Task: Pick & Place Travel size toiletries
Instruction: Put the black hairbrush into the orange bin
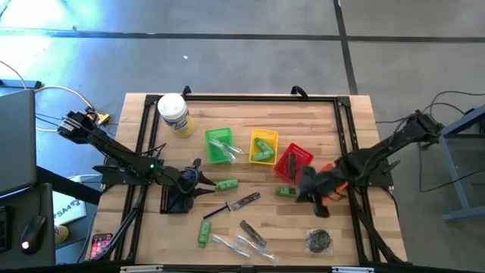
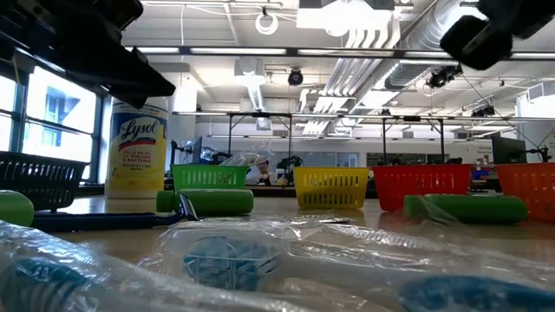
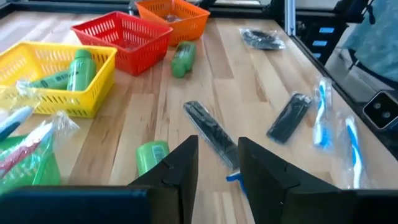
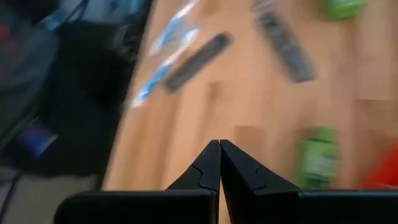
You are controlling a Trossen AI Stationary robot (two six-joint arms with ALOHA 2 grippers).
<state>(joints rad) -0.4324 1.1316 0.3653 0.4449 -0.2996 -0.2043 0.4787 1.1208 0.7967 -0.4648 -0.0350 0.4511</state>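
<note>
Toiletries lie scattered on the wooden table. One green bottle lies flat just past my left gripper, whose fingers are open above the table; it shows beside them as bottle. A dark blue razor lies beyond the left gripper. My right gripper is shut on nothing and hovers by another green bottle. A third green bottle, a dark grey piece, clear packets and a round dark pouch lie near the near edge.
Green basket, yellow basket holding green bottles, red basket and orange basket stand in a row mid-table. A black basket sits under the left arm. The white jar stands at the far left corner.
</note>
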